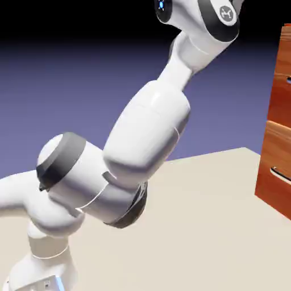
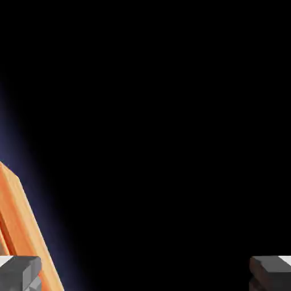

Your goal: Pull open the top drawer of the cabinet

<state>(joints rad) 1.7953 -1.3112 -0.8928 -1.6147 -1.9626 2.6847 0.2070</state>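
The two-finger grey tool shows only in the hand view, as two small dark grey fingertips at the bottom corners of the frame. They stand wide apart with nothing between them. Most of that view is black; a slanted strip of glossy orange-brown wood crosses the lower left corner, just beside the left fingertip in the picture, though whether it touches cannot be told.

In the exterior view the white jointed arm rises from the lower left and runs off the top edge near the upper right, so the tool itself is out of frame there. The tall reddish-brown wooden cabinet stands at the right edge on the pale beige bench, well apart from the visible arm. Its top drawer is cut off by the frame edge and looks flush with the front.

The task seems barely begun: no handle is gripped, and approach, grasp and pull all remain.

Counted: one arm, one cabinet, two fingertips, and two silver bar handles in part, one higher up and one lower down.
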